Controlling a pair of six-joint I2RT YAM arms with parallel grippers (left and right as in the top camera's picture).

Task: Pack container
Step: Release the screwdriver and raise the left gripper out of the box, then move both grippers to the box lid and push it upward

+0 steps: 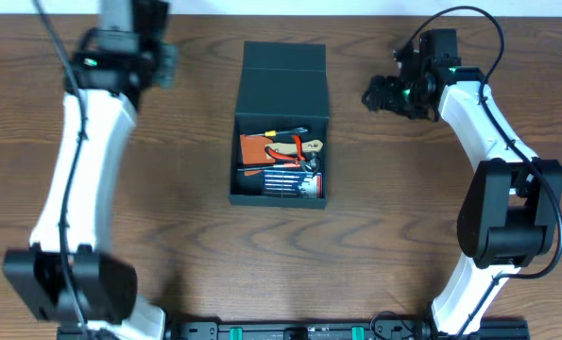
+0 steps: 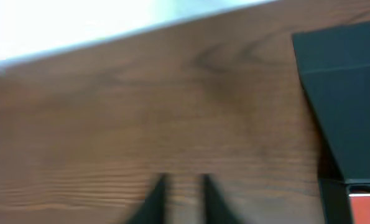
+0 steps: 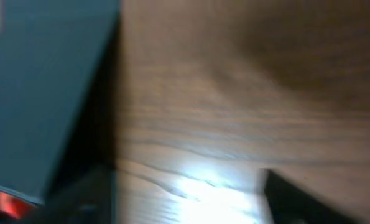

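The container [image 1: 277,199] sits mid-surface between my two arms. It's open, with its hinged lid [image 1: 283,76] folded back on the far side. Inside I can make out orange-handled pliers [image 1: 299,147], a small blue case of bits [image 1: 282,181] and a few other hand tools.

It looks stiff and matte, so I'd guess it grips fine. With that much metal in it, it's probably bottom-heavy, so I wouldn't lift it by one wall. The lid is the floppy part. I'd take it by its free far edge and swing it over.

My left tool [image 2: 183,199] is off to the box's left, fingers a narrow gap apart and holding nothing. My right tool [image 1: 386,94] is on the other side. The wrist view is blurry, but it looks spread wide and empty.
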